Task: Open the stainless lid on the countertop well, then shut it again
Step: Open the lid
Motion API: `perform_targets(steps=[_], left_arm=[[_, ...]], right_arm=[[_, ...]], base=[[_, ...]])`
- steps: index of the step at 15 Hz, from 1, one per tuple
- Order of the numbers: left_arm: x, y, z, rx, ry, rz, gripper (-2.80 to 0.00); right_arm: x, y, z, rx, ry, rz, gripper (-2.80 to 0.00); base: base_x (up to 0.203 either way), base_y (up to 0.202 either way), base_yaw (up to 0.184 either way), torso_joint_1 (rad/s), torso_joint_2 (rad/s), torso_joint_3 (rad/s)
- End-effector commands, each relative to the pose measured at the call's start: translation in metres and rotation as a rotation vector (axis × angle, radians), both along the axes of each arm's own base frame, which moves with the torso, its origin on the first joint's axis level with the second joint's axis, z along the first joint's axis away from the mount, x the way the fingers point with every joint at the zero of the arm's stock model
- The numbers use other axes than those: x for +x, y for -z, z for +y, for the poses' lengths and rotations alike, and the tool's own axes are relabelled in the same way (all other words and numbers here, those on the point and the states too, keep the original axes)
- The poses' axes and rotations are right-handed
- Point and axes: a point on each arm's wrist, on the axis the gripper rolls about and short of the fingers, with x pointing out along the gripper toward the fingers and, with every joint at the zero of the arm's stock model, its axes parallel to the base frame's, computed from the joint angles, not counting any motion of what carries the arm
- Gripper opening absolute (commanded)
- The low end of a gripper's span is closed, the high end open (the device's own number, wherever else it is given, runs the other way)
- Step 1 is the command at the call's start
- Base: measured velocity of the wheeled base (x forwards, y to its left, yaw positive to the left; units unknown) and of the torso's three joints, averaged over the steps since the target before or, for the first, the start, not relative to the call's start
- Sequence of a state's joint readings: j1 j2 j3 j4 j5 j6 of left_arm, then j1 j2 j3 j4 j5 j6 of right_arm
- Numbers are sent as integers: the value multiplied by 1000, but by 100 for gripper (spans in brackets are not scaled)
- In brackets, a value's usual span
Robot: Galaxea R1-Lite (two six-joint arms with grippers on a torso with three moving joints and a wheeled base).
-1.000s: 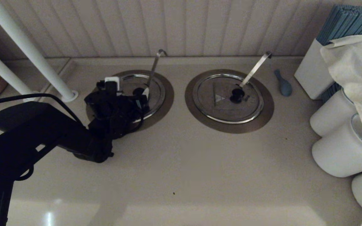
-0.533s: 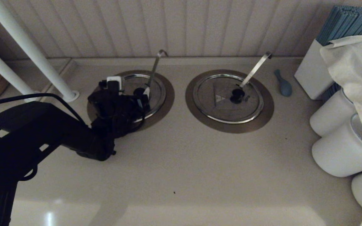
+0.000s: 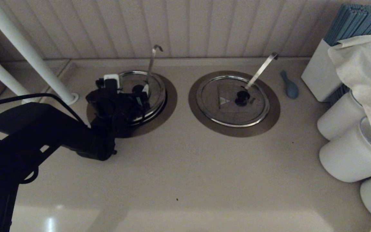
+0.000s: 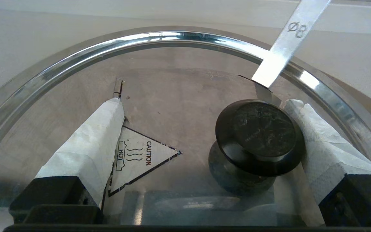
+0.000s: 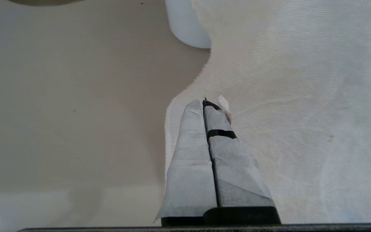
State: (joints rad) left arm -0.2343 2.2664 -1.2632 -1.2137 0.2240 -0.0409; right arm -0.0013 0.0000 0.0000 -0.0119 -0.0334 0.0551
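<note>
Where head view hides contact, we see in wrist view left gripper [image 4: 201, 135] fingers [image 4: 89, 151] wide, one touching knob [image 4: 259, 133]; stainless lid [image 3: 155, 88] over countertop well [image 3: 167, 106]; seating unclear. Right gripper [image 5: 209, 104] pressed closed.

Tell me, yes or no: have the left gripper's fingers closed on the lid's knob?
No: the left gripper's fingers stand wide apart, only one touching the knob.

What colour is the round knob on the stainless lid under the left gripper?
Black knob, clearest in the left wrist view.
</note>
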Motion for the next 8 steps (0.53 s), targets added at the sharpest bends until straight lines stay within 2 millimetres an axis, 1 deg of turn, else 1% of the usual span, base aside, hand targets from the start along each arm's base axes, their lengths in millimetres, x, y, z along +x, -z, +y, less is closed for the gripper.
perform_targets(steps=[1, 2, 4, 5, 6, 8], left_arm=[[-2, -4, 3, -4, -9, -10, 0], [-3, -2, 3, -1, -5, -2, 0], [-3, 9, 1, 10, 11, 33, 0], [-3, 9, 0, 11, 14, 37, 0], [-6, 14, 0, 26, 36, 86, 0], [-13, 16, -1, 23, 92, 142, 0]], right_arm=[[0, 0, 0, 0, 1, 1, -280], [0, 0, 0, 0, 1, 1, -280], [0, 0, 0, 0, 1, 1, -280], [0, 0, 0, 0, 1, 1, -280], [0, 0, 0, 0, 1, 1, -280], [0, 0, 0, 0, 1, 0, -280]], base=[[0, 0, 0, 0, 0, 0], [0, 0, 0, 0, 0, 0], [0, 0, 0, 0, 0, 0], [0, 0, 0, 0, 0, 0], [0, 0, 0, 0, 0, 0], [0, 0, 0, 0, 0, 0]])
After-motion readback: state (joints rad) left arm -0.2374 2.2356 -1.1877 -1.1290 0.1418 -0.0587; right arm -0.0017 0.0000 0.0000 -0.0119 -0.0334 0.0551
